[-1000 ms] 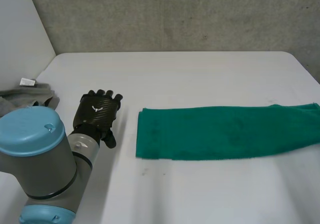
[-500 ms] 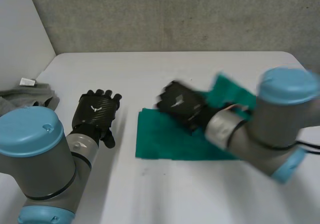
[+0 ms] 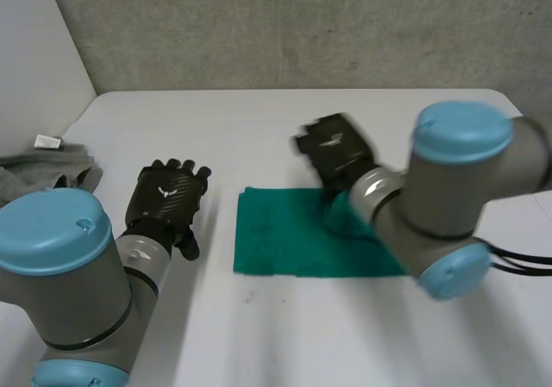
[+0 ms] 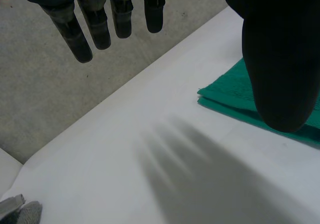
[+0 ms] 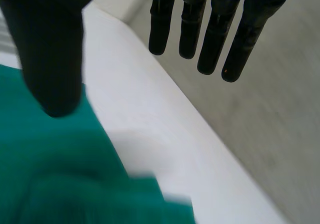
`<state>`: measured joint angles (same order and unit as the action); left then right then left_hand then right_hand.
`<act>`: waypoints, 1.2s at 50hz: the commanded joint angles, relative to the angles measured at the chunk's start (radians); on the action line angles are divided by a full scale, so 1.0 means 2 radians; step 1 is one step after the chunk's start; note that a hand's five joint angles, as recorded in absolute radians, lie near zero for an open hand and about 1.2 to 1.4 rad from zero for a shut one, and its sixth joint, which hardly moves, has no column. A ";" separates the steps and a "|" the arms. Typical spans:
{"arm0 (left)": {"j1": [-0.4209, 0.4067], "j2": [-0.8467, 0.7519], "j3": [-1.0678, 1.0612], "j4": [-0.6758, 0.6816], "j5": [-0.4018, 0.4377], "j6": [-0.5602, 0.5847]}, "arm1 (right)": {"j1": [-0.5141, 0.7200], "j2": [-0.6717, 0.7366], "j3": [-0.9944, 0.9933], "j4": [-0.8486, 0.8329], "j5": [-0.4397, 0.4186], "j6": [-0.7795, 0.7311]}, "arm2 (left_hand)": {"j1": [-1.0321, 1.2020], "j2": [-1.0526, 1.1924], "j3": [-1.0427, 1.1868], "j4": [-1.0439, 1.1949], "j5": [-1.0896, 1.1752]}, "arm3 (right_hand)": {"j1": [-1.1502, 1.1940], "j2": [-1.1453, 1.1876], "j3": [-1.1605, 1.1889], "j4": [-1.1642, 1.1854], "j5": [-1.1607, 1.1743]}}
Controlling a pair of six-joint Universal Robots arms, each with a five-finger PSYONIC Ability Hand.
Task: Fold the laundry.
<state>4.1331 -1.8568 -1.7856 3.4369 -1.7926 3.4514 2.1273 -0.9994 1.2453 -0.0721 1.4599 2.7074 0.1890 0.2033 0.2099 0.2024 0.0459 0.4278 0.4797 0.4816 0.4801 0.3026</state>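
White table point(image 3: 259, 120), head view: one green towel point(image 3: 276, 240), one grey cloth point(image 3: 52, 167) at its left edge, two hands. Left hand point(image 3: 168, 193) is beside the towel and right hand point(image 3: 336, 150) over its far edge. Left wrist view: fingers point(image 4: 100, 29) straight, released. Right wrist view: fingers point(image 5: 215, 39) straight, empty.

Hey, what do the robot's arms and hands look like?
The left arm and right arm are thick grey cylinders with round light-blue caps. Each ends in a black hand. The left hand has a woven-looking back with a small white mark. The right hand is the same black. The fingers are slim and round-tipped, and the thumbs are broader.
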 commanded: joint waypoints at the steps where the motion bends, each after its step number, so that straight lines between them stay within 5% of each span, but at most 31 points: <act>1: -0.001 -0.003 0.000 0.000 0.000 0.000 | -0.068 0.036 -0.001 0.085 -0.015 0.128 | -0.005 -0.013 -0.016 -0.012 -0.021 | 0.066 0.040 0.039 0.040 0.042; 8: -0.001 -0.003 -0.001 0.000 0.000 0.000 | -0.092 0.078 -0.004 0.076 -0.057 0.156 | -0.005 -0.013 -0.016 -0.012 -0.021 | 0.140 0.114 0.113 0.113 0.115; 22: -0.001 -0.004 -0.002 0.000 0.000 0.000 | -0.091 0.109 -0.014 0.050 -0.077 0.195 | -0.005 -0.013 -0.016 -0.012 -0.021 | 0.194 0.168 0.167 0.168 0.169; 26: -0.001 -0.004 -0.002 0.000 0.000 0.000 | -0.090 0.112 -0.015 0.034 -0.078 0.203 | -0.005 -0.013 -0.016 -0.012 -0.021 | 0.483 0.457 0.456 0.457 0.459; 34: -0.001 0.000 -0.005 0.000 0.000 0.000 | -0.084 0.086 -0.047 0.016 -0.073 0.205 | -0.007 -0.014 -0.017 -0.014 -0.023 | 0.484 0.458 0.457 0.458 0.460; 43: 0.001 0.003 -0.008 0.000 -0.001 0.000 | 0.009 0.087 -0.084 0.015 -0.083 0.215 | -0.007 -0.014 -0.017 -0.014 -0.023 | 0.484 0.458 0.457 0.458 0.460; 56: -0.002 0.002 -0.002 0.000 0.000 0.000 | 0.063 0.105 -0.037 0.015 -0.133 0.182 | -0.007 -0.014 -0.017 -0.014 -0.023 | 0.484 0.458 0.457 0.458 0.460; 60: -0.003 0.000 0.010 0.001 0.000 0.000 | 0.058 0.053 -0.014 0.012 -0.138 0.183 | -0.007 -0.014 -0.017 -0.014 -0.023 | 0.312 0.286 0.285 0.286 0.288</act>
<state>4.1305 -1.8524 -1.7911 3.4379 -1.7930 3.4515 2.2608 -0.7875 1.1643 -0.0448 1.1977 3.0854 0.1890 0.2033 0.2099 0.2024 0.0459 0.9739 1.1732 1.1747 1.1811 0.9888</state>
